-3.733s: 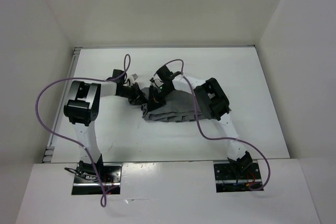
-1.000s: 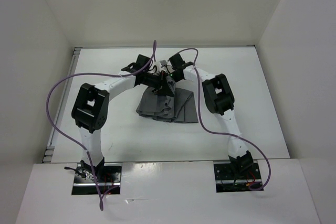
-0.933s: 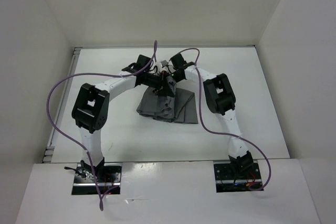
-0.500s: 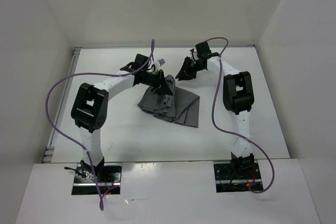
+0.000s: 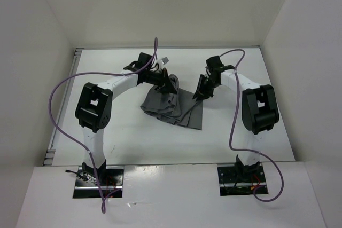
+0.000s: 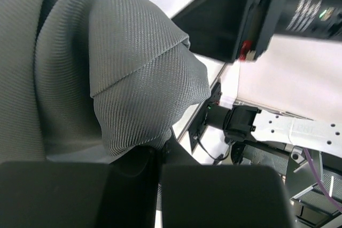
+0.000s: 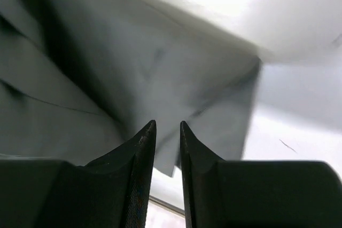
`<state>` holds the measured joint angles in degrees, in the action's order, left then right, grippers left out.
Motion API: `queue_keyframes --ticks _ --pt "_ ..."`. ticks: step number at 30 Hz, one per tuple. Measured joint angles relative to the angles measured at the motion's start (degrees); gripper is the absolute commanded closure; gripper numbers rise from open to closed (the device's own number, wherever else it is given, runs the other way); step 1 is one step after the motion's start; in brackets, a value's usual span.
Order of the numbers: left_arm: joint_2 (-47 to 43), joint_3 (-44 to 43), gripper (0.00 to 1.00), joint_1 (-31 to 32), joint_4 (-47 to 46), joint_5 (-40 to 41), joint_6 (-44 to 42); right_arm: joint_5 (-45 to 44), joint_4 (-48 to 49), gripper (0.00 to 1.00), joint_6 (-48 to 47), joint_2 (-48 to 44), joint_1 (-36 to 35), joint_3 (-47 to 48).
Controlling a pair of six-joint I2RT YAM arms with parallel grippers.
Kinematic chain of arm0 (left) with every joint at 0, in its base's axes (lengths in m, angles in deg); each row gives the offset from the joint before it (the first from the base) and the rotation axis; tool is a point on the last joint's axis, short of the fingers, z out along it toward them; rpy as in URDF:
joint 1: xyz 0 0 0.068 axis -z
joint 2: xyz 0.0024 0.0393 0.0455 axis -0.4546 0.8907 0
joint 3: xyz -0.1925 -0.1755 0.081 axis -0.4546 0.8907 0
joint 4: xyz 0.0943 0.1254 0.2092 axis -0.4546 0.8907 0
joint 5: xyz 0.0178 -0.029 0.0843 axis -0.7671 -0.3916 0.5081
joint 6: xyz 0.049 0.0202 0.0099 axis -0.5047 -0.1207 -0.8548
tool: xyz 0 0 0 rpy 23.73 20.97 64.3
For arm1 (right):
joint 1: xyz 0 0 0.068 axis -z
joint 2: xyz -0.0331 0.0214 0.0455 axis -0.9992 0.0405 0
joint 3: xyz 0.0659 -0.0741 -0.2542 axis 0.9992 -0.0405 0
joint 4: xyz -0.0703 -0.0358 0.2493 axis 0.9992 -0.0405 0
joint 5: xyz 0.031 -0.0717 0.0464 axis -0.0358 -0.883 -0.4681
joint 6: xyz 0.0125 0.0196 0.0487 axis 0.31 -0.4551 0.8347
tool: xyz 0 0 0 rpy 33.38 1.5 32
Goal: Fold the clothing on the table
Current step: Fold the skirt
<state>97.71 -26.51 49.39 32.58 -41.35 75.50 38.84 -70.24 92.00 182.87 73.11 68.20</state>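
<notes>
No readable text; white print on black housing (image 6: pixel 307 9) too small.

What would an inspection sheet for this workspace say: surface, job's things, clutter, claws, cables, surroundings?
Surface: white table, bare around the garment.
Job's things: grey skirt, bunched in layers mid-table, its far end lifted.
Clutter: nothing seen.
Claws: left claw pinches a fold of the skirt; right claw is slightly parted over the skirt's right edge, holding nothing.
Cables: purple cables loop from each arm, clear of the skirt.
Surroundings: white walls on three sides.
</notes>
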Motion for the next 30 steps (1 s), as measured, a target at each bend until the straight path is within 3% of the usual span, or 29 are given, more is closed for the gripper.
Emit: queue_keyframes --ticks 7,23,24,25,26,29,30 --pt "3.2 -2.0 1.00 1.7 0.0 -0.4 0.1 -1.0 0.3 0.73 0.5 0.5 0.0 -6.1" --pt "9.7 -6.9 0.99 6.2 1.5 -1.5 1.7 1.8 1.5 0.74 1.0 8.5 0.2 -0.1" --pt "10.1 -7.2 0.92 6.3 1.2 -1.5 2.1 2.0 1.6 0.74 1.0 8.6 0.2 0.0" --pt "10.6 -7.4 0.77 6.4 0.8 -1.5 2.9 2.1 1.6 0.74 1.0 8.7 0.3 0.0" --pt "11.0 -7.5 0.48 6.5 0.3 -1.7 3.4 2.2 1.6 0.74 1.0 8.7 0.3 0.0" --pt "11.9 -7.6 0.35 6.6 -1.2 -2.6 6.6 2.3 1.9 0.74 1.0 8.7 0.3 0.0" --pt "12.1 -7.8 0.15 6.6 -1.6 -2.9 7.7 2.3 1.9 0.74 1.0 8.7 0.3 0.0"
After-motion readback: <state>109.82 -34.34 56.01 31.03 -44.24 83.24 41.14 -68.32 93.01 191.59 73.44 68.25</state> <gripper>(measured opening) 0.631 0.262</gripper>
